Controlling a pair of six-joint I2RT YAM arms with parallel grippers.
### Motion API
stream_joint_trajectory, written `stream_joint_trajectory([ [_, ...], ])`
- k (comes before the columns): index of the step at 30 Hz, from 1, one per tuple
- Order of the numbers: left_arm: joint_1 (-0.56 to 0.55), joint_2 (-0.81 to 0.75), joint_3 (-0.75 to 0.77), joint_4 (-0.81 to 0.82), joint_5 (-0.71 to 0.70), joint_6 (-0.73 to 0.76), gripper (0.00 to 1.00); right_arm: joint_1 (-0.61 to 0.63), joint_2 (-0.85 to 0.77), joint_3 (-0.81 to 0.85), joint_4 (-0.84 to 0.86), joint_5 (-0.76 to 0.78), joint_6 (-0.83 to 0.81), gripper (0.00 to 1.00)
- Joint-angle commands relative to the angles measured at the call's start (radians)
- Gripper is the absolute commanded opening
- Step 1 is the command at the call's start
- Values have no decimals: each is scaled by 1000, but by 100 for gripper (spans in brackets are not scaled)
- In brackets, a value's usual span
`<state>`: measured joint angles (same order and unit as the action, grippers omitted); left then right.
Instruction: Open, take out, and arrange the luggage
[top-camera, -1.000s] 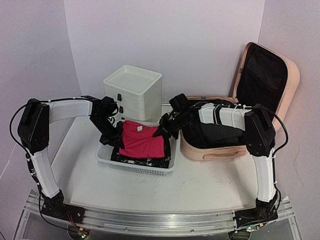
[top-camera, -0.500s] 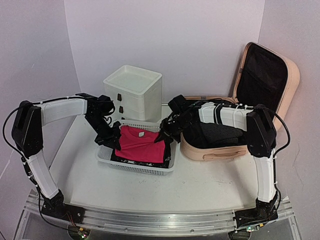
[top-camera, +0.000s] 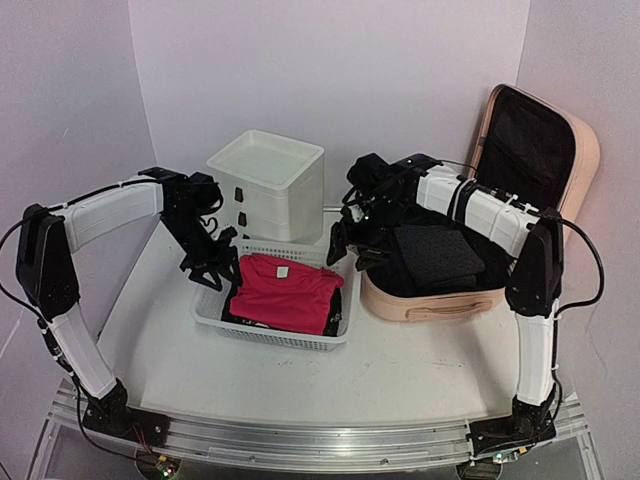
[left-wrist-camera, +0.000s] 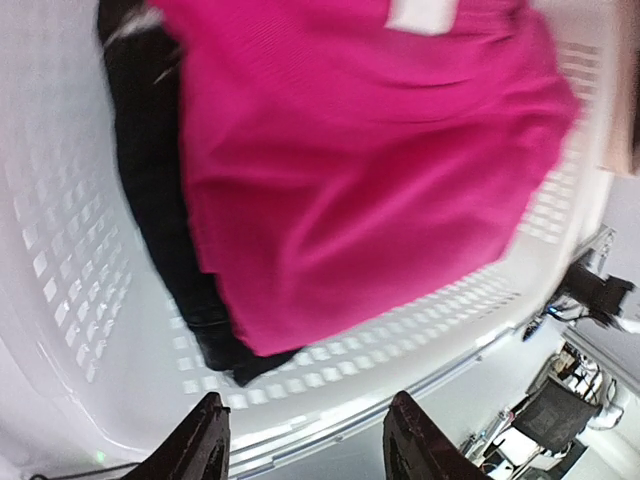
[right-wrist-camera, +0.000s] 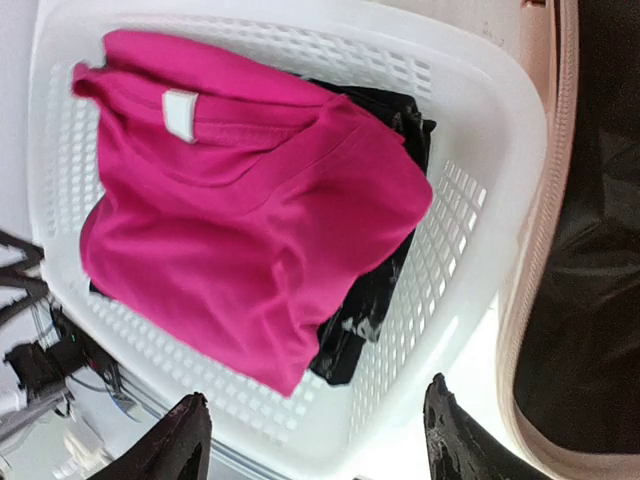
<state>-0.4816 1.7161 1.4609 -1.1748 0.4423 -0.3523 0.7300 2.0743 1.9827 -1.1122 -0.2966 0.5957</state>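
Note:
The peach-pink luggage (top-camera: 430, 303) lies open at the right, its lid (top-camera: 588, 165) upright and dark clothes (top-camera: 436, 254) still inside. A folded pink shirt (top-camera: 286, 291) rests on a black garment (right-wrist-camera: 372, 300) in the white mesh basket (top-camera: 272, 336). My left gripper (top-camera: 206, 266) hangs open over the basket's left rim, holding nothing. My right gripper (top-camera: 346, 244) hovers open between the basket and the luggage, also holding nothing. The left wrist view shows the pink shirt (left-wrist-camera: 350, 170) and the basket (left-wrist-camera: 60, 250) beyond the gripper (left-wrist-camera: 310, 440). The right wrist view has the pink shirt (right-wrist-camera: 240, 220), the basket (right-wrist-camera: 480, 150) and the luggage edge (right-wrist-camera: 530, 300) past the gripper (right-wrist-camera: 315, 440).
A white plastic drawer box (top-camera: 268, 180) stands right behind the basket. Walls close in on the left, back and right. The luggage lid leans against the right wall.
Both grippers opened and let go of the pink shirt, which now lies flat in the basket. Both arms lifted and drew back, the right one toward the luggage.

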Motion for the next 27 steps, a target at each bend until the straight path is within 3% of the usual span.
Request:
stream_joint_trajectory([
  [1, 4, 36, 138, 18, 125, 72, 52, 25, 2, 43, 68, -108, -92, 68],
  [3, 5, 114, 209, 3, 172, 98, 46, 32, 50, 48, 179, -221, -68, 60],
  [7, 12, 216, 280, 8, 95, 120, 41, 36, 150, 99, 198, -268, -102, 53],
  [11, 42, 352, 394, 33, 12, 182, 35, 36, 235, 163, 181, -129, -142, 38],
  [14, 64, 441, 447, 66, -53, 198, 33, 38, 253, 139, 169, 94, -167, 37],
  [17, 68, 477, 490, 74, -88, 224, 41, 40, 263, 127, 162, 258, -180, 45],
  [20, 67, 427, 481, 72, -75, 223, 44, 40, 252, 240, 105, 223, -195, 50],
  [23, 66, 293, 424, 77, -63, 204, 51, 38, 154, 307, 43, 171, -167, 72],
  [27, 66, 121, 358, 90, -97, 199, 60, -13, -71, 116, 40, 211, -91, 95],
])
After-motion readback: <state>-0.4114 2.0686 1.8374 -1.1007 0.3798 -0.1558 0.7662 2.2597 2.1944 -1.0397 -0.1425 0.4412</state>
